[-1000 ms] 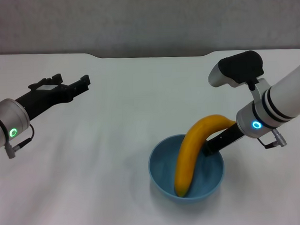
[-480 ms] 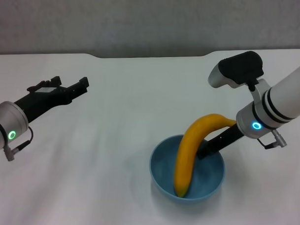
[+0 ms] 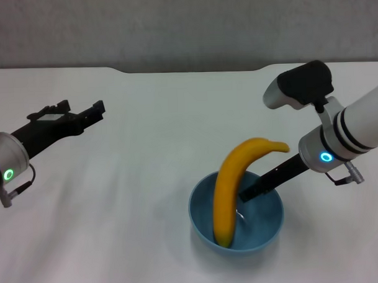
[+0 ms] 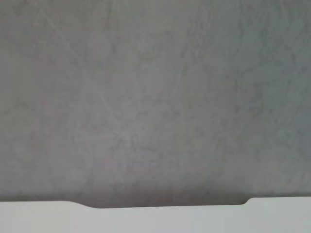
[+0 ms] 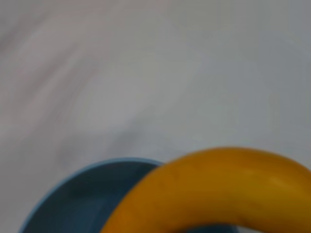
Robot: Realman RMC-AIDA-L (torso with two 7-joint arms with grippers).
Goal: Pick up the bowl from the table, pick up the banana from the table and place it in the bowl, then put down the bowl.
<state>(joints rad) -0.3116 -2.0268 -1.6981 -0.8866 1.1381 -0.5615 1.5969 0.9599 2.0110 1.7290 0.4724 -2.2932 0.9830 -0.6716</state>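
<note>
Yellow-orange and smooth, the banana (image 3: pixel 231 190) stands curved in the bowl (image 3: pixel 236 212), its lower tip down on the bowl's floor near the 7 o'clock side and its upper end arching out over the rim toward 1 o'clock. Just beside it, the right gripper (image 3: pixel 248 193) reaches into the bowl from 2 o'clock; its dark fingers (image 3: pixel 265 183) lie spread next to the banana's middle, and I cannot tell whether they touch the fruit. From the right wrist, the banana (image 5: pixel 218 194) fills the near field as a glossy orange arc over the bowl's (image 5: pixel 77 199) light-blue rim.

At 10 o'clock on the table (image 3: pixel 151 136), well apart from the bowl, the left gripper (image 3: pixel 92 112) is held above the surface with its fingers spread apart and nothing between them.

The table is plain white, with a shallow dark notch in its far edge at 12 o'clock; behind it is a grey wall (image 4: pixel 155 97).

Count: one bowl, one banana, two grippers.
</note>
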